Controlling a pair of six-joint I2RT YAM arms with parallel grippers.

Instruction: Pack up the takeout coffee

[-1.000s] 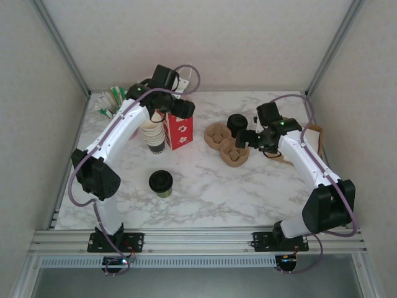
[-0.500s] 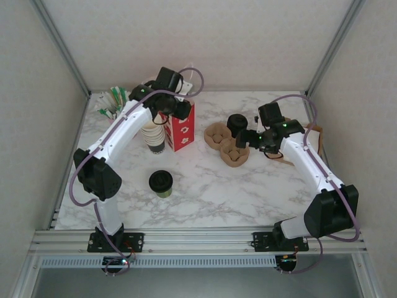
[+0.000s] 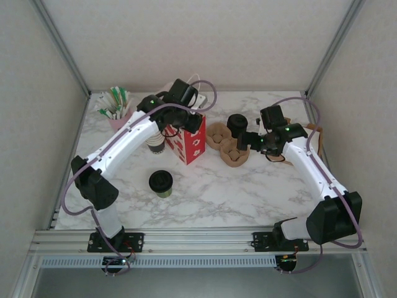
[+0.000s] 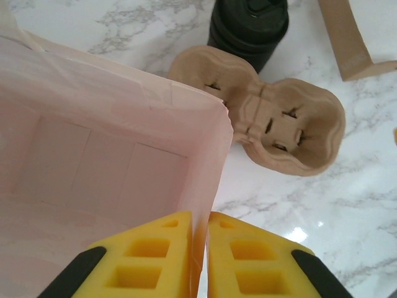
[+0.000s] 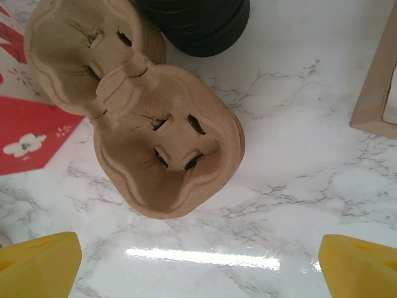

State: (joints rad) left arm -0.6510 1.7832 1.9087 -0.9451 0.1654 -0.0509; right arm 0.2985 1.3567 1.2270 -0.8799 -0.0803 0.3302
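Item: takeout coffee (image 3: 160, 183), black lid, olive-green body; stood upright on the marble table (image 3: 248, 192), front left, well apart from both grippers, not yet packed

Left gripper (image 4: 200, 248): fingers clamped together on the rim of the red paper bag (image 3: 191, 140), probably to tilt it and keep its mouth open for loading

Right gripper (image 5: 198, 264): fingers wide apart, empty, above the pulp cup carrier (image 5: 155, 118), seemingly poised to take it

Stack of black lids (image 3: 236, 123): just behind the carrier

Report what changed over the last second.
The left tool closed on the rim of the red paper bag and pulled it rightward, toward the brown pulp cup carrier. The black-lidded olive-green paper cup, the carrier and the open right tool stayed put.
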